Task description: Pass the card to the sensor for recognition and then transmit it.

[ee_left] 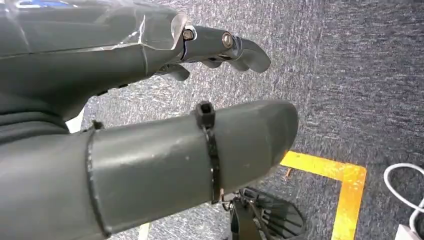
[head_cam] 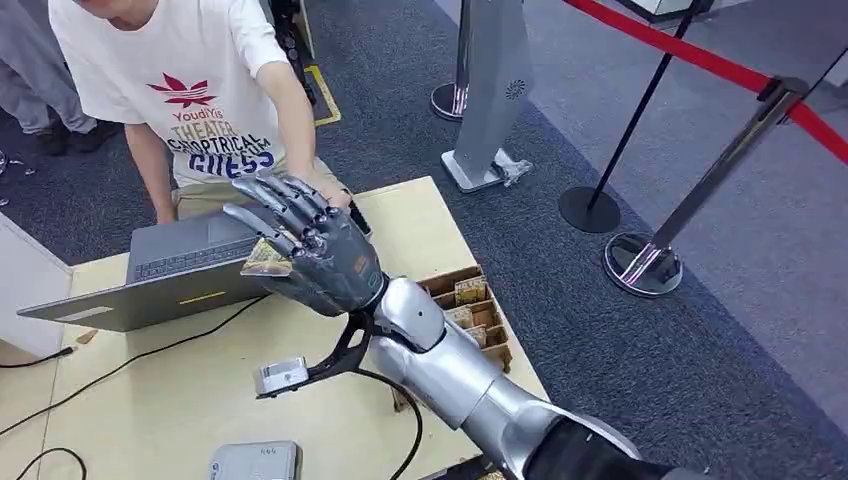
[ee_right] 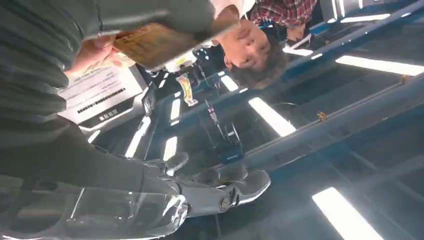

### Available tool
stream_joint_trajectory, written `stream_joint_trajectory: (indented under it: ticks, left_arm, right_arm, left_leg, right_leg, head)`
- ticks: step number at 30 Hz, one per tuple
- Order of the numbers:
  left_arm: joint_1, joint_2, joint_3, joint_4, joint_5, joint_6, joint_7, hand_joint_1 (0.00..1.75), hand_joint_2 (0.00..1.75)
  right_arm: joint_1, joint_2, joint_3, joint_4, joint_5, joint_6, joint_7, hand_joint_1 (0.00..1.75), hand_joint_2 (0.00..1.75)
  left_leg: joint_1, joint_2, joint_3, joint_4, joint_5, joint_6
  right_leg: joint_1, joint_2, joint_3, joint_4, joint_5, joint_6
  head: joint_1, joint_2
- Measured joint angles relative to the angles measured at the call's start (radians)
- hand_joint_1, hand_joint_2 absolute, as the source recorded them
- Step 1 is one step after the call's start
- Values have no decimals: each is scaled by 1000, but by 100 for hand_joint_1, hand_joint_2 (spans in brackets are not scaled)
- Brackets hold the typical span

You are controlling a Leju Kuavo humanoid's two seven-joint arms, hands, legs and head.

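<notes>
Card held in person's fingers by raised, open right hand, above laptop, person's hand just beyond, left hand holding nothing, fingers apart.

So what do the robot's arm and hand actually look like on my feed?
The right arm is glossy silver with rounded segments, black at the upper end, with a black bracket and black cable at the wrist. The right hand is dark grey with lighter grey fingers. The left hand is matte grey, a black zip tie around its thumb.
</notes>
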Motion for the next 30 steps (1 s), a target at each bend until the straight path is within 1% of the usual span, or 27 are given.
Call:
stream_joint_trajectory:
  ticks: [13,20,25,30]
  left_arm:
    - [0,0,5,0,4,2,-3,0,0]
    - [0,0,5,0,4,2,-3,0,0]
    - [1,0,5,0,3,0,-6,0,0]
    - [1,0,5,0,1,-2,-6,0,0]
  right_arm:
    - [-10,16,12,39,-14,0,3,173,175]
    - [-17,17,14,44,-14,0,4,175,175]
    - [-20,17,19,51,-15,0,17,175,175]
    - [-21,17,25,56,-39,0,18,175,175]
  left_leg:
    - [0,0,0,0,0,0]
    - [0,0,0,0,0,0]
    - [0,0,0,0,0,0]
    - [0,0,0,0,0,0]
  right_leg:
    - [0,0,0,0,0,0]
    - [0,0,0,0,0,0]
    - [0,0,0,0,0,0]
    - [0,0,0,0,0,0]
  head:
    - [0,0]
    - [0,0]
    - [0,0]
    - [0,0]
